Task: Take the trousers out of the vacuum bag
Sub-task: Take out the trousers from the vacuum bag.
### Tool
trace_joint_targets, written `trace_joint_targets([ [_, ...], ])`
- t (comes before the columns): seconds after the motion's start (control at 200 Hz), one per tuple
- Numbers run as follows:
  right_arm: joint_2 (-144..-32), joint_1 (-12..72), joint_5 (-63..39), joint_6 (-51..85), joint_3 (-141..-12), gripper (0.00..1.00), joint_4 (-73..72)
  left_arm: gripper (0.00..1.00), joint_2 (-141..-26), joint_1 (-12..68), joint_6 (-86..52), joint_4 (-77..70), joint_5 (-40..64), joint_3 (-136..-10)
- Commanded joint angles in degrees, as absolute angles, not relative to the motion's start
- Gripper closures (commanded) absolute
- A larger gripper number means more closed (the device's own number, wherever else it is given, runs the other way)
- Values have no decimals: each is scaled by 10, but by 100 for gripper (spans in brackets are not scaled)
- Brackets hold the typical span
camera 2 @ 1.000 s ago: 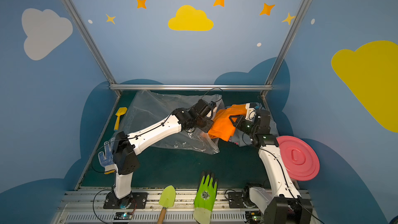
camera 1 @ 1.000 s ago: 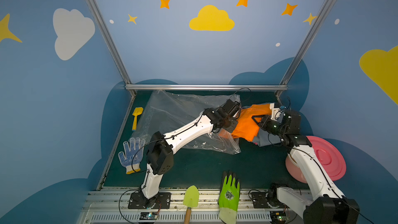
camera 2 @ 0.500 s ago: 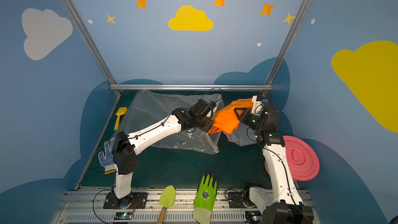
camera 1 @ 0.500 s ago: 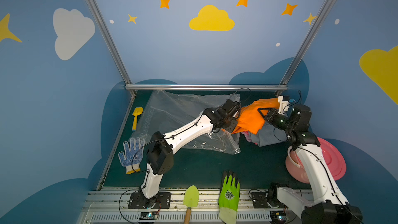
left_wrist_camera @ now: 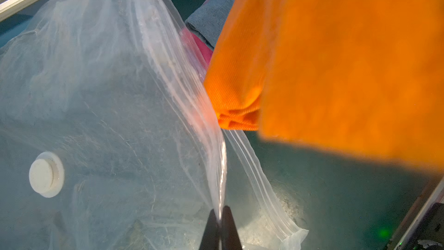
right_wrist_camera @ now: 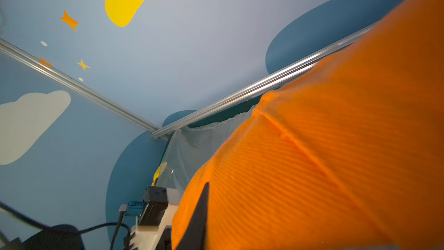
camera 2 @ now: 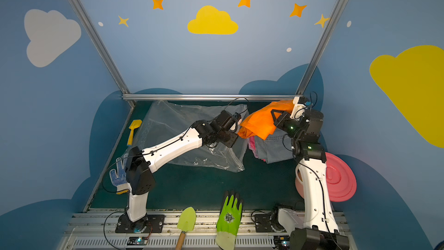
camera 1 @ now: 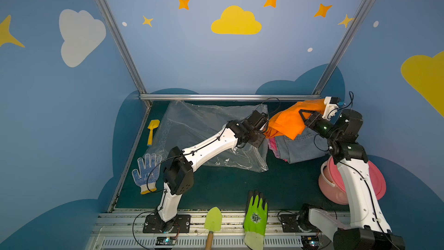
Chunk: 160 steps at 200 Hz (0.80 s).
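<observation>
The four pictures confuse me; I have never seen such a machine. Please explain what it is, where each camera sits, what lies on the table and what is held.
Two white robot arms with two-finger grippers work on a green table. Two pictures look down from above; two come from cameras on the wrists. The left gripper is shut on the edge of the clear vacuum bag. The right gripper holds the orange trousers lifted beside the bag's mouth. Denim trousers and pink trousers lie under them. Around lie a dotted glove, a green glove, a yellow shovel, a green trowel and a pink bucket.
</observation>
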<state>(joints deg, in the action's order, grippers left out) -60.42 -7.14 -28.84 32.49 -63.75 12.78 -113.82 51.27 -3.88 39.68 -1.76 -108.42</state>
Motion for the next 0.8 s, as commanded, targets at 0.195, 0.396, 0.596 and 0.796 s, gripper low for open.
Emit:
trace_joint_targets([
  [0.195, -593, -96, -215, 292, -681, 100, 51, 95, -1144, 507, -43, 403, -15, -1092],
  [0.396, -611, -99, -181, 275, -686, 100, 42, 95, -1141, 505, -44, 398, -15, -1085],
  [0.596, -650, -100, -164, 274, -708, 100, 25, 95, -1140, 503, -44, 397, -13, -1082],
  [0.796, -700, -100, -157, 279, -742, 100, 9, 95, -1138, 501, -44, 398, -12, -1079],
])
